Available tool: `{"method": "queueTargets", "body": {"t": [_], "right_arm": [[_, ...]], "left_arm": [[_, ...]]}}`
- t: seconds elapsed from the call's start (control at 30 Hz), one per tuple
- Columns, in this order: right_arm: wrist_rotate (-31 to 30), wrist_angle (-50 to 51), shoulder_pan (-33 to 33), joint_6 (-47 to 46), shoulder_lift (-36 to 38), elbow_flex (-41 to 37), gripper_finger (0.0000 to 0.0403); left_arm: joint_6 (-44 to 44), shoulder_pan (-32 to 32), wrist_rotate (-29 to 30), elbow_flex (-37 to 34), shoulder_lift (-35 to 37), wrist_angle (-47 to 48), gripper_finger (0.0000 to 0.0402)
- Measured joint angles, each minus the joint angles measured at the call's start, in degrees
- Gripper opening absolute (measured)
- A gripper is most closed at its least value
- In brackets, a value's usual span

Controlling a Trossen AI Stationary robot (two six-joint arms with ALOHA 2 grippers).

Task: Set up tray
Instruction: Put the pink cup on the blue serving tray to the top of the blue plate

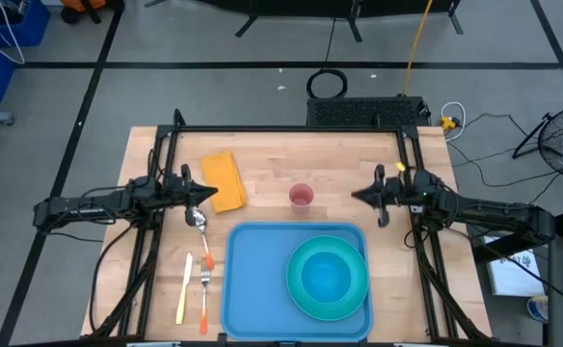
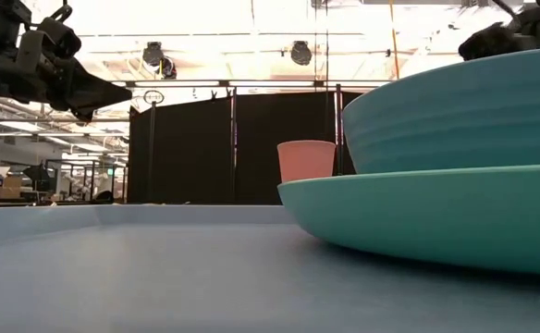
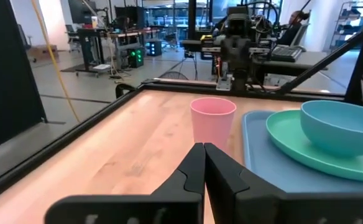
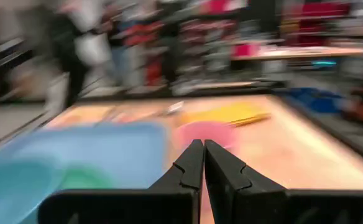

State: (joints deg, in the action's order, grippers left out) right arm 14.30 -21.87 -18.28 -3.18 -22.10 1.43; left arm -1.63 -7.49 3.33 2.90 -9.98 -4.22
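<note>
While both closed end effectors hover apart, left (image 1: 211, 194), right (image 1: 356, 197), tray (image 1: 253, 280) lies between, nearer the front.

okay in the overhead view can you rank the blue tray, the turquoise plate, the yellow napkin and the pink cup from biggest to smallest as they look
1. Blue tray, clearly the largest.
2. Turquoise plate, lying on the tray with a bowl on it.
3. Yellow napkin.
4. Pink cup, the smallest as seen from straight above.

right wrist view smeared throughout, pink cup (image 4: 203, 134) and yellow cloth (image 4: 231, 114) only blurs, tray (image 1: 262, 280) near edge just inside high view, bowl (image 2: 455, 111) cropped in low view
</note>
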Motion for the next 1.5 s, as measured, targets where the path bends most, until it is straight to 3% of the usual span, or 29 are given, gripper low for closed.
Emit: {"method": "queueTargets", "body": {"t": [0.07,0.17,0.27,0.57,0.77,0.87,1.0,1.27,1.5], "right_arm": [[-4.72,1.17,-0.06,-2.42,-0.68,1.99,0.0005],[-5.43,11.54,0.04,-3.68,-4.65,7.7,0.0001],[-7.58,14.96,-0.15,-5.91,-10.79,16.71,0.0001],[-7.51,37.61,-1.12,-5.17,-41.22,47.55,0.0003],[-4.3,54.34,-1.1,6.69,-60.38,71.31,0.0008],[-3.89,62.2,-0.14,10.27,-68.24,81.14,0.003],[-4.37,68.15,1.25,13.59,-75.22,92.01,0.0092],[-6.85,72.07,5.4,20.18,-81.75,97.3,0.0227],[-7.04,72.88,7.13,21.48,-82.16,95.59,0.0255]], "left_arm": [[-0.36,0.0,0.22,0.0,0.0,-0.25,0.0014],[-0.42,0.0,0.99,0.0,0.0,-0.29,0.0011],[-0.42,0.0,2.53,0.0,-0.02,-0.58,0.0003],[0.29,0.0,2.75,0.02,-0.13,-4.01,0.0032],[1.55,0.0,2.7,0.02,-0.11,-4.43,0.0034],[1.74,0.01,2.68,0.02,-0.13,-4.36,0.0031],[1.92,0.0,2.69,0.02,-0.13,-4.09,0.0033],[1.37,0.0,2.49,0.02,-0.13,-2.64,0.0032],[1.07,0.02,0.63,0.02,-0.13,-1.61,0.0031]]}}
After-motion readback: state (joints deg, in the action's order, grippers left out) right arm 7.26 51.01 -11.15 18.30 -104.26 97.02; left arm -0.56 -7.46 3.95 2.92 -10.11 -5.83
